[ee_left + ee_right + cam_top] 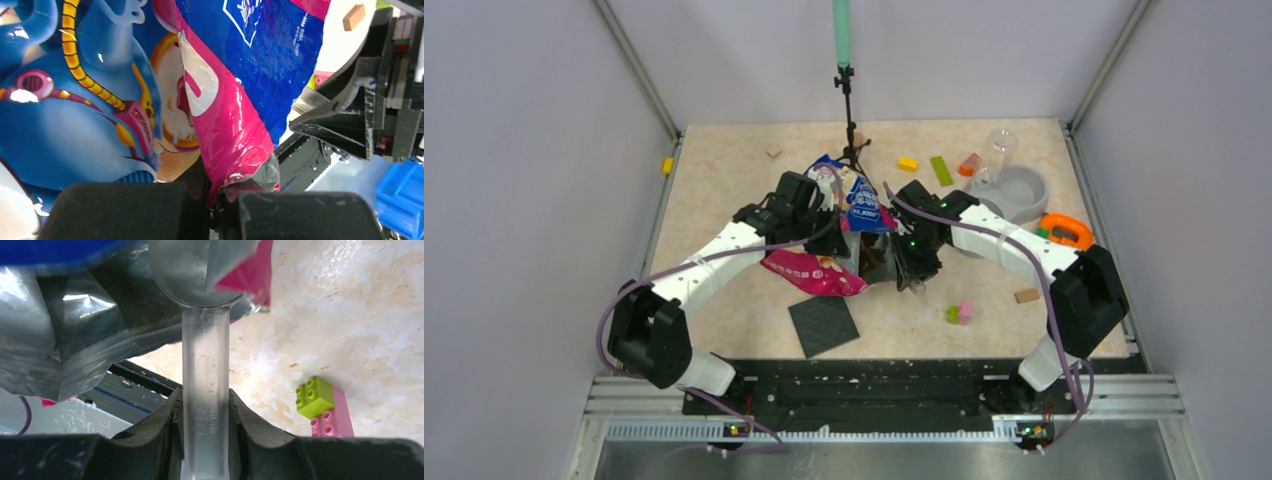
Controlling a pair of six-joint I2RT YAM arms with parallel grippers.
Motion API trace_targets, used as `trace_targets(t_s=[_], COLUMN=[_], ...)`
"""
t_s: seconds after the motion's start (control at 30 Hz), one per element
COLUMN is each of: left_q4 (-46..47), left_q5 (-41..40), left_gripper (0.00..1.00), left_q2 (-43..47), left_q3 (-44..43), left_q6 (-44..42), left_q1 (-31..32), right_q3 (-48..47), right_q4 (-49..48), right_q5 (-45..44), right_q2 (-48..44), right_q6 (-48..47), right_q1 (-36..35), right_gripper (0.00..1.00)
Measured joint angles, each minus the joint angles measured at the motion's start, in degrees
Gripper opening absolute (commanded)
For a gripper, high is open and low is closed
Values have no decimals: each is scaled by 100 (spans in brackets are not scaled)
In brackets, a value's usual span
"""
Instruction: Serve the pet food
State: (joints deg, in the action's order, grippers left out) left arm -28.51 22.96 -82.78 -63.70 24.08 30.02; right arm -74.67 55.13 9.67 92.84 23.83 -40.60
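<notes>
The glossy pink-and-blue pet food bag [844, 205] stands crumpled at the table's middle, with its silver inside showing in the right wrist view [75, 335]. My left gripper [822, 212] is shut on the bag's pink edge [225, 135], which is pinched between the pads [300, 215]. My right gripper [908, 262] is shut on the handle of a clear plastic scoop [206, 355]. The scoop's bowl [192, 270] is tucked into the bag's opening. Brown kibble shows inside the bag's open mouth.
A grey bowl [1022, 195] with a clear bottle [999, 150] stands at the back right, an orange tool [1065, 231] beside it. A black ribbed mat [823, 325] lies in front. Toy blocks are scattered: green-and-pink [322, 407], yellow [908, 164], green [941, 170], tan [1026, 295].
</notes>
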Motion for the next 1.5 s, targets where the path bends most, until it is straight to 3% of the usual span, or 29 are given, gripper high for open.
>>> trace_targets(t_s=[0.27, 0.53, 0.8, 0.9, 1.2, 1.5], left_q4=[-822, -1263, -1572, -1569, -1565, -1537], left_q5=[-162, -236, -315, -391, -584, -608], left_gripper=[0, 0, 0, 0, 0, 0], left_q2=[44, 37, 37, 37, 37, 37], left_q3=[-807, -1067, -1318, -1318, -1318, -1318], left_q6=[-313, -483, -549, -555, -562, -531], left_q1=[66, 66, 66, 44, -17, -17], right_q3=[42, -13, -1255, -1303, 254, 1716], right_q4=[-74, 35, 170, -164, -2293, -3519], right_q5=[-48, -378, -485, -494, -549, -546], right_q2=[-205, -131, 1252, 1434, 721, -352], right_q6=[-225, -334, -142, -66, -393, -1191], right_q1=[-70, -376, -439, -470, -514, -531], right_gripper=[0, 0, 0, 0, 0, 0])
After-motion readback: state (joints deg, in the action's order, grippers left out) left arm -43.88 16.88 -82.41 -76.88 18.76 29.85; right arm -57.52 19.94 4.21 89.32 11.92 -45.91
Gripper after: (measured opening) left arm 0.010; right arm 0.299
